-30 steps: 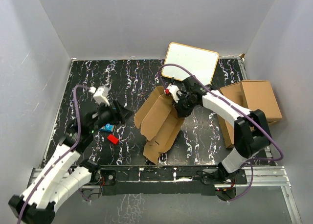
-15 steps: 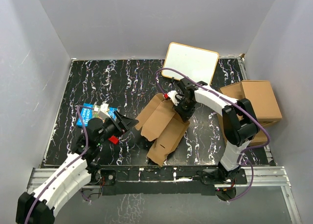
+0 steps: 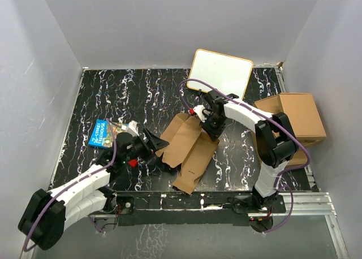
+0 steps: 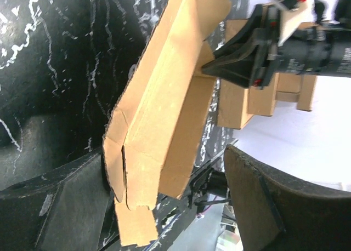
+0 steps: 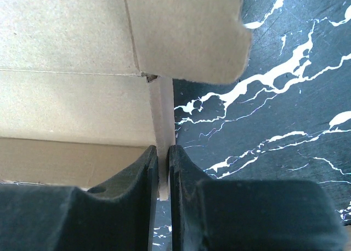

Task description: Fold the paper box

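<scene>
Mid-fold: right end effector (image 5: 163, 152) clamps flap of plain brown corrugated-cardboard paper box (image 3: 189, 146); left end effector (image 4: 164, 190), spread apart, should next grip its edge.

Bright, even light; soft shadows under the paper box (image 3: 186, 149); right pincer (image 5: 163, 158) blurred close-up.

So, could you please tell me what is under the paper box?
Only the black marbled table shows around the paper box; whatever lies beneath its panels is covered.

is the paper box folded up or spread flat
Partly folded: the paper box lies open with side flaps raised, and the right gripper pinches one wall edge.
</scene>
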Tool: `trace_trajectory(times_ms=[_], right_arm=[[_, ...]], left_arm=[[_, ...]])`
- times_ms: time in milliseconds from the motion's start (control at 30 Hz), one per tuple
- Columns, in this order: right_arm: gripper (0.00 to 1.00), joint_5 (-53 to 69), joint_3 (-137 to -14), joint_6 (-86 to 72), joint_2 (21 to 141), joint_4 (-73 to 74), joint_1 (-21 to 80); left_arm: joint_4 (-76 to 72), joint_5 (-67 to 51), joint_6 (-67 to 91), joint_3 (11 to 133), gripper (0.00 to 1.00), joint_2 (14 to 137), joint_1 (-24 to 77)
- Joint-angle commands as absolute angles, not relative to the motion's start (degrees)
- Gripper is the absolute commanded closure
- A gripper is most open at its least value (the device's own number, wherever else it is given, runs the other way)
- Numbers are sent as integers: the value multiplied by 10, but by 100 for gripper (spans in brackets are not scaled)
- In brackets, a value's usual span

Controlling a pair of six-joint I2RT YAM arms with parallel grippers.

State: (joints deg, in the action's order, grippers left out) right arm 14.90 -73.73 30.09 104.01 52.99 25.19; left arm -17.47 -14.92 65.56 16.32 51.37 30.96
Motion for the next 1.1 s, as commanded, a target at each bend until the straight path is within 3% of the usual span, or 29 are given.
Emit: trace_trajectory(times_ms=[0,233,733,1067], right_arm=[[82,150,-760,297,1035,526,255],[82,157,-749,295,1023,512,255],[78,184,-710,289,995,451,255],[73,196,-641,303,939,353,255]], left_arm=[[-172,-124,644,189,25,558,331],[-181,-104,633,194,42,585,341],[-161,-95,567,229,99,634,343],[-126,-98,526,258,100,641,345]])
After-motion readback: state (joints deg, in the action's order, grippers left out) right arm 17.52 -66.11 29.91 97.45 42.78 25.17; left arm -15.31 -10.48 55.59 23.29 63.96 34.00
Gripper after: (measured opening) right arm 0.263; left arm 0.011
